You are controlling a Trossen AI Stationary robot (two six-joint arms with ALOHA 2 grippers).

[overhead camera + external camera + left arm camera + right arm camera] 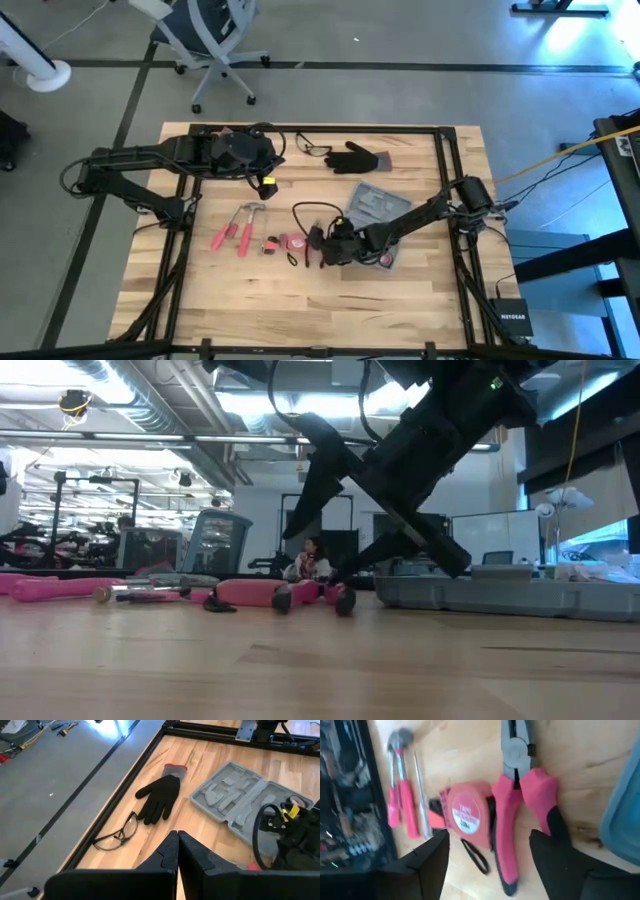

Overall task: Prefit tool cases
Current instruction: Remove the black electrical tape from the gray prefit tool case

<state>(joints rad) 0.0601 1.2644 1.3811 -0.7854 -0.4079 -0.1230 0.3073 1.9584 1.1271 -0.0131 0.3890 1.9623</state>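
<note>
Bench: I see a pale wooden bench (420,290) in a black frame, on a grey floor with an office chair (205,45) beyond the far edge.
Room: from the low view I look into a workshop with ceiling ducts; a person sits far back.
Loose items: a hammer (247,212) and red-handled tools lie left of centre; a black glove (352,158) and safety glasses (312,148) lie near the far edge.
Right arm: it reaches low across the bench, its right gripper (490,845) over the pink pliers (512,810) and the tape measure (465,812), fingers spread apart, holding nothing.
Left arm: it reaches out over the back-left part of the bench; its left gripper (178,851) has fingers pressed together.
Tool case: the grey-blue case (375,205) lies open, right of centre, partly under the right arm, probably just behind those fingers.
</note>
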